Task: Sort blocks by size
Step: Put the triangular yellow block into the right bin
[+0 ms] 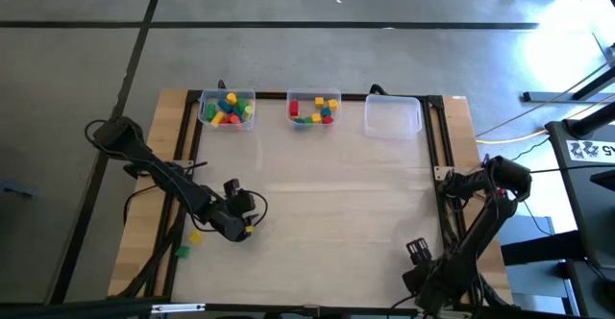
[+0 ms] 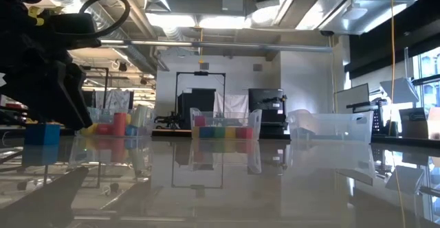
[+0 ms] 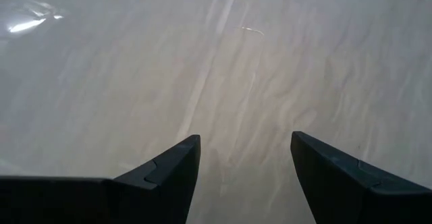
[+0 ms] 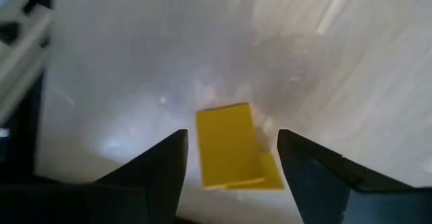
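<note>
The right gripper point(image 4: 233, 163) hangs released over a yellow block point(image 4: 226, 143) on the worktop point(image 1: 327, 213): probably light, rigid and smooth, best pinched across flat sides. The left gripper point(image 3: 246, 166), also released, faces bare worktop. Farther off, mixed blocks point(image 1: 227, 109) lie in two bins point(image 1: 313, 110); their sizes blur.

Two black jointed arms point(image 1: 173, 180), trailing black cables
</note>
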